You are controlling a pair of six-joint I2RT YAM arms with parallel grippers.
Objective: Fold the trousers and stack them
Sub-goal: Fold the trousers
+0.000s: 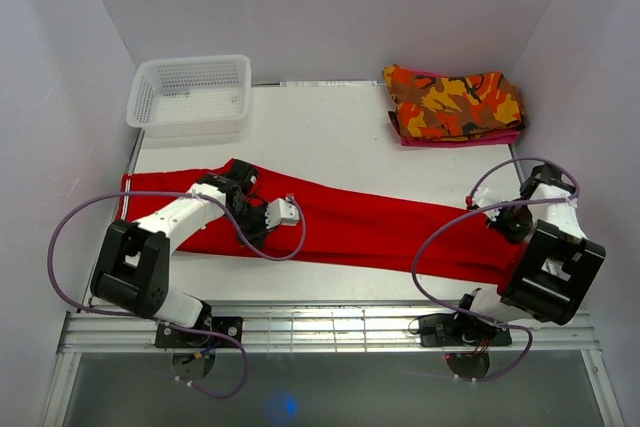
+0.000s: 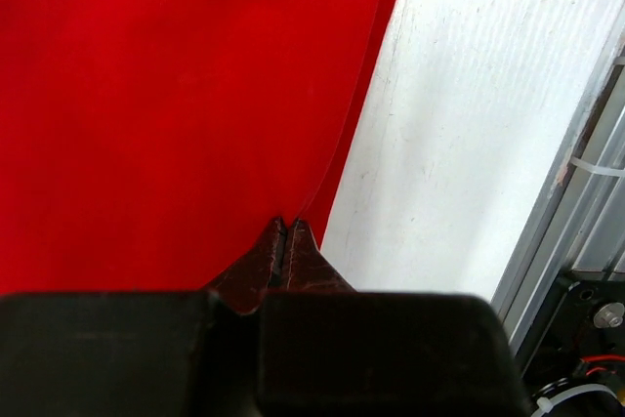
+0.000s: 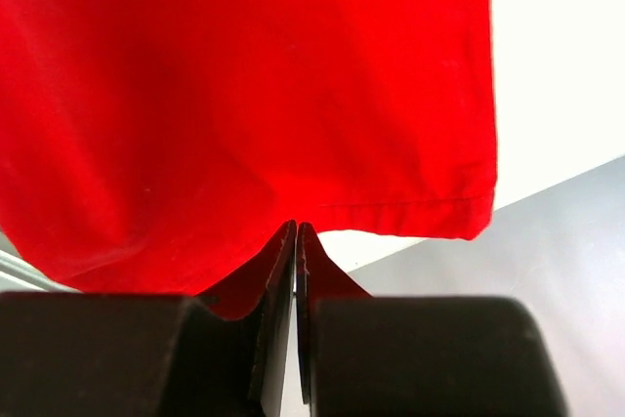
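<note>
The red trousers [image 1: 380, 227] lie stretched across the table from left to right. My left gripper [image 1: 260, 239] is down at their near edge towards the left. In the left wrist view its fingers [image 2: 285, 227] are shut on the cloth's edge [image 2: 176, 95]. My right gripper [image 1: 510, 225] is at the right leg end. In the right wrist view it [image 3: 296, 229] is shut on the hemmed cuff [image 3: 410, 214], and the red cloth [image 3: 244, 75] fills the view beyond it.
A white mesh basket [image 1: 190, 94] stands at the back left. A folded orange-red-yellow camouflage garment [image 1: 455, 104] lies at the back right. White walls close in on both sides. The metal front rail [image 1: 330, 322] runs along the near edge.
</note>
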